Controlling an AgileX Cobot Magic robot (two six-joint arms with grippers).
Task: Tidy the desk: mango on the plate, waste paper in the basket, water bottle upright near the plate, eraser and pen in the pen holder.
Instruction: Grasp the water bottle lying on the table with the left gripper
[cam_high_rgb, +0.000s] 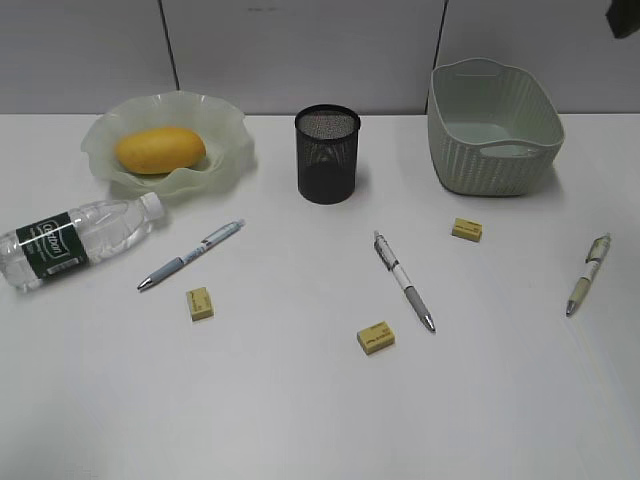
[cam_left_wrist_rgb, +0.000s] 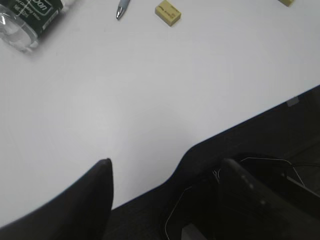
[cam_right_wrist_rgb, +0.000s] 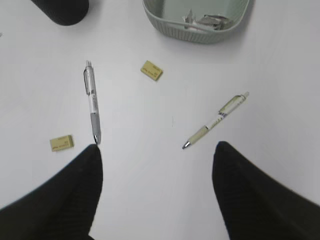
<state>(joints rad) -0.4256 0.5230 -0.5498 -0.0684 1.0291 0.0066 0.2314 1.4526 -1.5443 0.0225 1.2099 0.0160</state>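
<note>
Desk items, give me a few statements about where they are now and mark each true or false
1. The mango lies on the plate. True.
2. The water bottle stands upright. False: it lies on its side.
3. The pen holder has a pen in it. False: all three pens lie on the desk.
4. Waste paper is in the basket. True.
5. Three erasers lie on the desk. True.

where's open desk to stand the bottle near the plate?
Bare patch between plate and pen holder, behind the left pen. The whole front strip of the desk, nearer than the erasers, is free too. Mid-desk is crowded: three pens and three erasers scattered; the bottle lies left.
</note>
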